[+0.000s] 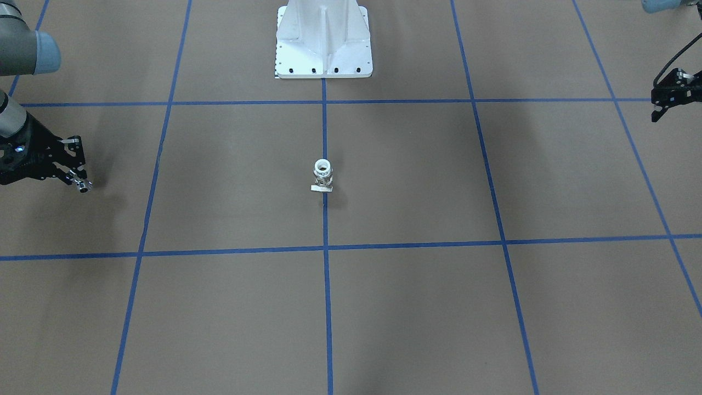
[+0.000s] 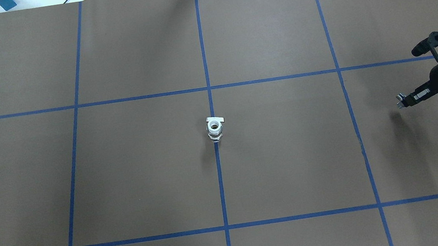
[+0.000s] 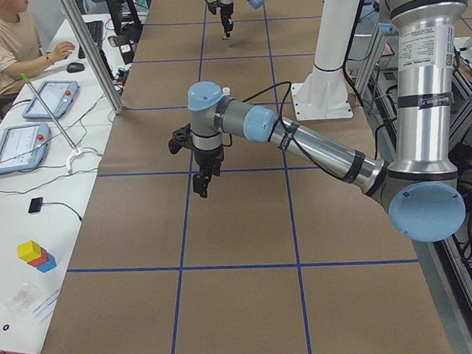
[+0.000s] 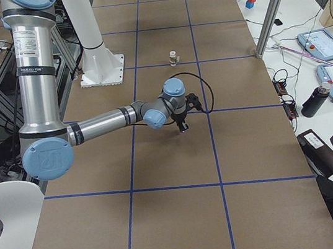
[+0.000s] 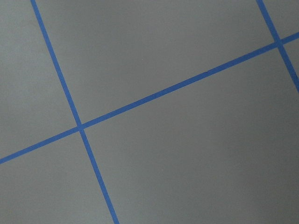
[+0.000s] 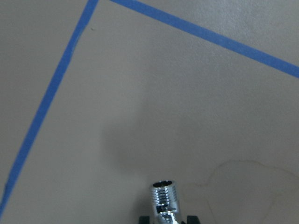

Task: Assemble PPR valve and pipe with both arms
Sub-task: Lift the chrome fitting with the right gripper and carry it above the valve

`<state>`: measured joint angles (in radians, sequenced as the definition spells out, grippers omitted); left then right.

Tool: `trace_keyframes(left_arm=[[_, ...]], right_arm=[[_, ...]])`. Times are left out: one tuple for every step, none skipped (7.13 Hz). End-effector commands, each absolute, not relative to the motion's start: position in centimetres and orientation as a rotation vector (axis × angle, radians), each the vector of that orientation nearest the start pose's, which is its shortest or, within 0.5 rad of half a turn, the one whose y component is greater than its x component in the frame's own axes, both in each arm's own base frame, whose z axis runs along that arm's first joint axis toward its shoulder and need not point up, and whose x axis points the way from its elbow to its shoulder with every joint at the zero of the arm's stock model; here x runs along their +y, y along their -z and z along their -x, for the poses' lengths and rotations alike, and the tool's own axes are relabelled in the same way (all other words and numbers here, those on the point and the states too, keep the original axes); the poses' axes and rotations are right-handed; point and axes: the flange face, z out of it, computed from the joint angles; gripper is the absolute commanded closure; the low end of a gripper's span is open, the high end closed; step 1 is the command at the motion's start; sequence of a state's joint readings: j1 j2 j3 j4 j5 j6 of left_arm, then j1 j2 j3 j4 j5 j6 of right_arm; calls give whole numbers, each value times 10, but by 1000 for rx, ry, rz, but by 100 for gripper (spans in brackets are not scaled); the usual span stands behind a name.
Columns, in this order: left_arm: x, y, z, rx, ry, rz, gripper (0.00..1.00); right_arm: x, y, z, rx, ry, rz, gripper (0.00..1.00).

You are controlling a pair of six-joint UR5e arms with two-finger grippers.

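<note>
The PPR valve [image 1: 322, 174] stands upright on the centre blue line, white collar up, and also shows in the overhead view [image 2: 214, 128]. My right gripper [image 1: 82, 185] is far off to the valve's side above the table, shut on the chrome pipe [image 6: 164, 199]. The pipe's threaded open mouth points away from the fingers. The gripper also shows in the overhead view [image 2: 402, 102]. My left gripper [image 1: 663, 109] hangs far out on the other side, empty and apparently open. Its wrist view shows only paper and tape.
The white bolted pedestal [image 1: 323, 44] stands at the robot's side of the table. Brown paper with blue tape lines [image 2: 221, 182] covers the table. An operator [image 3: 0, 48] sits at a side desk with tablets.
</note>
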<state>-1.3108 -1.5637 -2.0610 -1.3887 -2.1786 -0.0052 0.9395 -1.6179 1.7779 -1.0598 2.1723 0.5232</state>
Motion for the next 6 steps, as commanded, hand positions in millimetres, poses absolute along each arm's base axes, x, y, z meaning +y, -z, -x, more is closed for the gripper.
trace_keyframes(left_arm=[[-464,-460,-43,646,-340,-205,0],[-469,-478,-23,663,-374,-217,0],[-474,-506,3,708,-399,-211,0],[-476,-539,41,729,-348,-195,0],[-475,-548,58,756,-346,-209,0],[-471,-552,58,768,-340,-200,0]], right_arm=[[-493,-437,265,-884,184,-213,100],[-507,-371,276,-873,162,-185,100],[-510,-304,280,-869,149,-159,100],[-505,-253,283,-899,113,-121,100],[-502,-222,293,-940,19,-85,100],[-493,-190,315,-974,-52,-48,100]])
